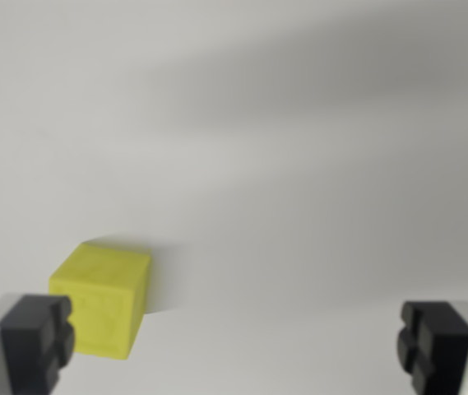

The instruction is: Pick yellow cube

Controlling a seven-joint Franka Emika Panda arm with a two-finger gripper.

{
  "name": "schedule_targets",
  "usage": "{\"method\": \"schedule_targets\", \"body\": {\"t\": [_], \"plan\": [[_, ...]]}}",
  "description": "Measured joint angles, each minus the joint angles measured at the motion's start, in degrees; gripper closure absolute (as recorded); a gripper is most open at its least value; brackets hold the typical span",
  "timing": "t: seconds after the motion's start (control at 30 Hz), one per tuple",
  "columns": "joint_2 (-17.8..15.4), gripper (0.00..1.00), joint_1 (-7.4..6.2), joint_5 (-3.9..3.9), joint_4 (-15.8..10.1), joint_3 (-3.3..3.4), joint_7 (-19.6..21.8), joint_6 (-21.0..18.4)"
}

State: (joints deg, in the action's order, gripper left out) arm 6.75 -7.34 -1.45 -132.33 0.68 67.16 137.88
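A yellow cube point(102, 299) rests on a pale grey surface in the lower left of the wrist view. My gripper point(235, 346) is open, its two black fingertips wide apart at the bottom corners of the view. The left fingertip point(38, 339) overlaps the cube's lower left corner in the picture. The right fingertip point(435, 343) stands far to the wrist view's right of the cube. Nothing lies between the fingers. The cube sits off-centre, close to the left finger.
The pale grey surface point(283, 164) fills the view, with soft diagonal shadows across its upper right. No other object shows.
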Motion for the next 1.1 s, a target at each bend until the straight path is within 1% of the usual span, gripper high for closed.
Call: {"method": "schedule_targets", "body": {"t": [0.53,1.1], "plan": [[2.44,0.00,-4.74,0.00,-4.35,0.00,7.94,7.19],[6.59,0.00,-10.11,0.08,-7.25,0.01,16.83,14.65]]}}
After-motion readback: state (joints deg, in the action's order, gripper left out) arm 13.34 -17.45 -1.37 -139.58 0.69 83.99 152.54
